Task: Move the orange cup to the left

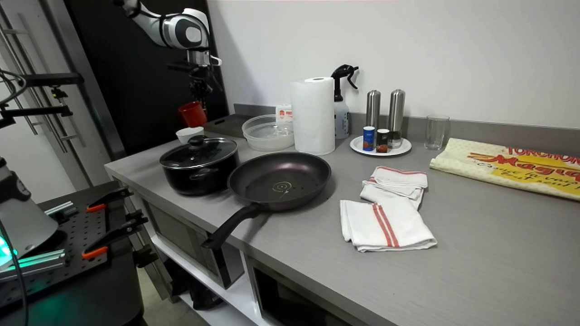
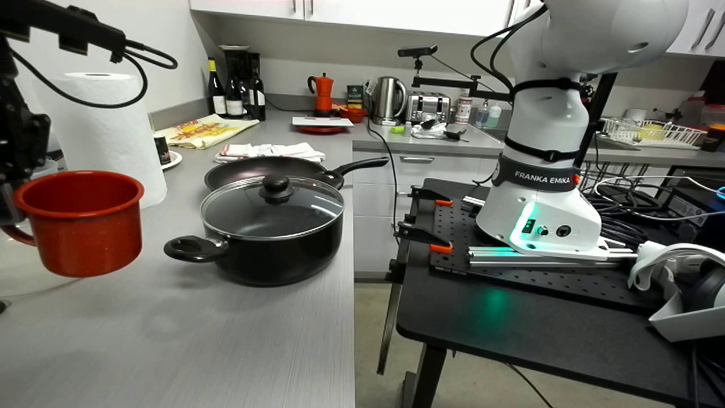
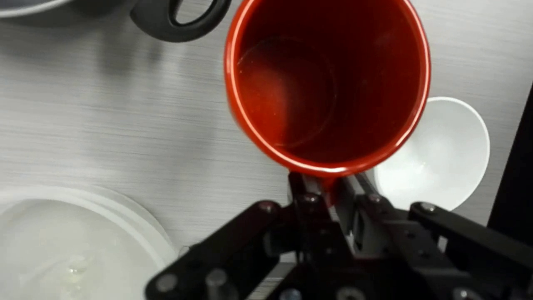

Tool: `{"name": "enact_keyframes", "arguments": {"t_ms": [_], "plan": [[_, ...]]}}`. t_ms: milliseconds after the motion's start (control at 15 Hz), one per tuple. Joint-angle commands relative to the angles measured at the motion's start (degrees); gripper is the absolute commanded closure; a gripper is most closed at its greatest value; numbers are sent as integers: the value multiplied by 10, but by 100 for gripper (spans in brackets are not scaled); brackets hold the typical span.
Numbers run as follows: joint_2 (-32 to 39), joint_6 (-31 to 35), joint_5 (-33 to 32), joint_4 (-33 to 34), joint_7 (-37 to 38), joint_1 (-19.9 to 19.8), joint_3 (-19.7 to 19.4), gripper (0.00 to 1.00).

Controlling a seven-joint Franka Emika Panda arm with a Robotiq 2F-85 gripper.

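Orange cup point(image 2: 82, 226): we find it aloft over the counter point(image 2: 272, 340), mouth up, presumably to clear its neighbours
End effector point(image 3: 330, 188): clamped on the cup's handle point(image 2: 18, 234), which we guess keeps the body free
White bowl point(image 3: 437, 162): partly behind the cup in the wrist view, so we judge a straight drop risks a knock
Black pot point(image 2: 277, 249): lidded, near the cup, likely another reason for height
Counter: we would set the cup down leftward, a step not yet done

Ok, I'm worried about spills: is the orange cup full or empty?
Empty, by all that shows: the wrist view looks down into the orange cup, and only its bare red inside is visible.
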Motion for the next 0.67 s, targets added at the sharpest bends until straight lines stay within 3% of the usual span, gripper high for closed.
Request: {"name": "enact_keyframes", "arguments": {"t_ms": [0,333,600], "plan": [[18,-4,36,24,82,7,-16,96],[42,6,94,31,180,7,-23,96],[59,16,129,29,218,7,-23,96]]}}
